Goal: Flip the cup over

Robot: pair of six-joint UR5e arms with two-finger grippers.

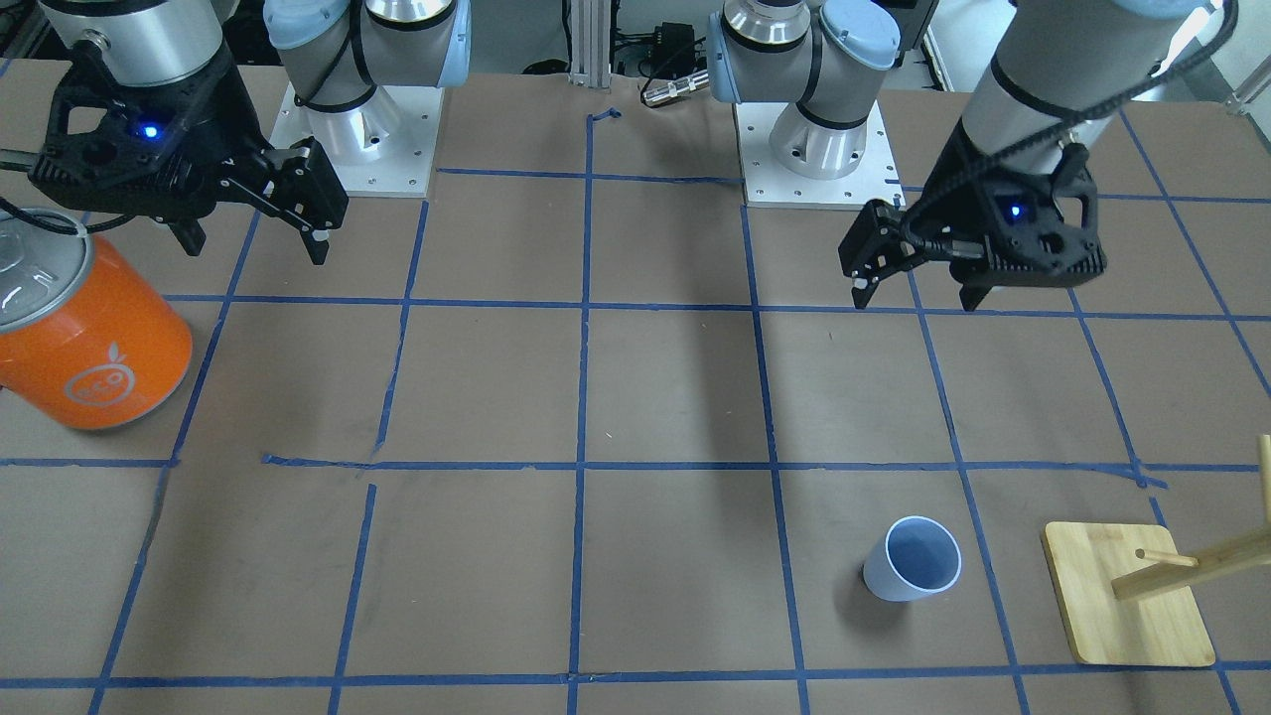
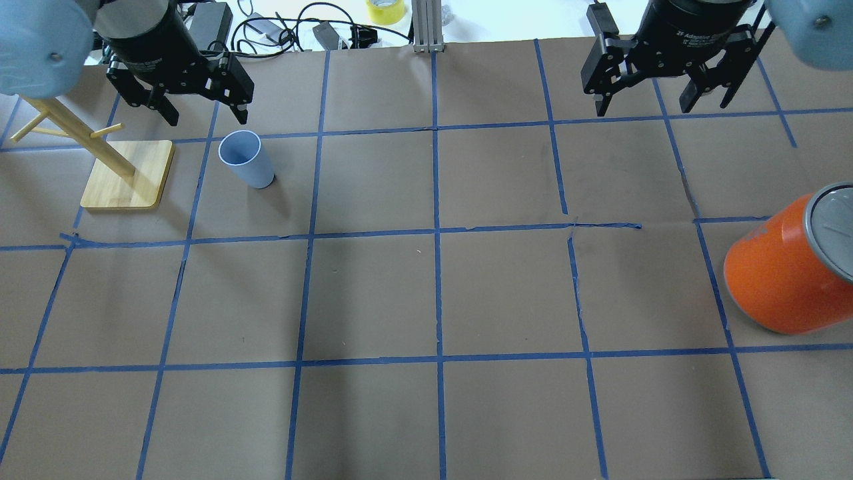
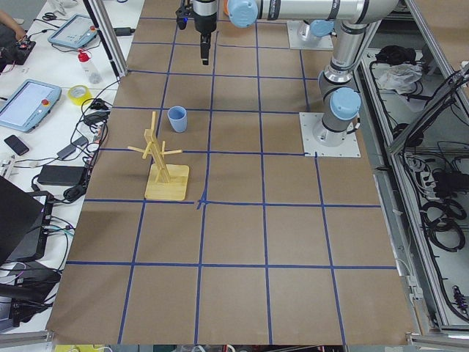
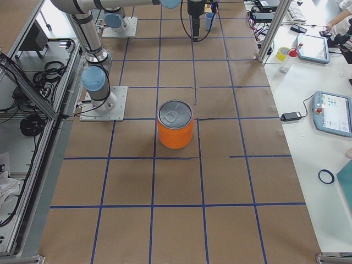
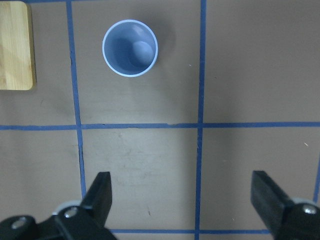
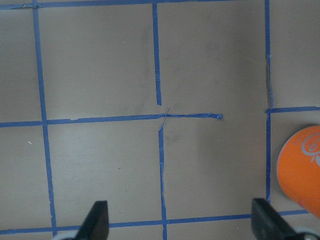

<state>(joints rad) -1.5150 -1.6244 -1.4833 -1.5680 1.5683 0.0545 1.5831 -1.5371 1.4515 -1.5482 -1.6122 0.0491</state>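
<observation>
In the front-facing view the cup (image 1: 914,558), smooth, tapered pale plastic with a blue-tinted inside, stands mouth-up on the brown paper tabletop (image 1: 655,397), near a flat bamboo stand (image 1: 1127,596) whose pegged post runs off the frame. The left tool (image 1: 916,298) hangs apart from the cup, jaws spread wide and holding nothing. The right tool (image 1: 256,248) is equally wide and empty beside the glossy orange can (image 1: 94,338), which the frame's edge crops. Overhead, the cup sits just beside the stand's base without touching it, and both arms are cut off above the wrists. From the left end the cup is small. From the right end it is tiny and half hidden. The left wrist camera looks straight into its round mouth, and the right wrist camera catches only a sliver of the can.
</observation>
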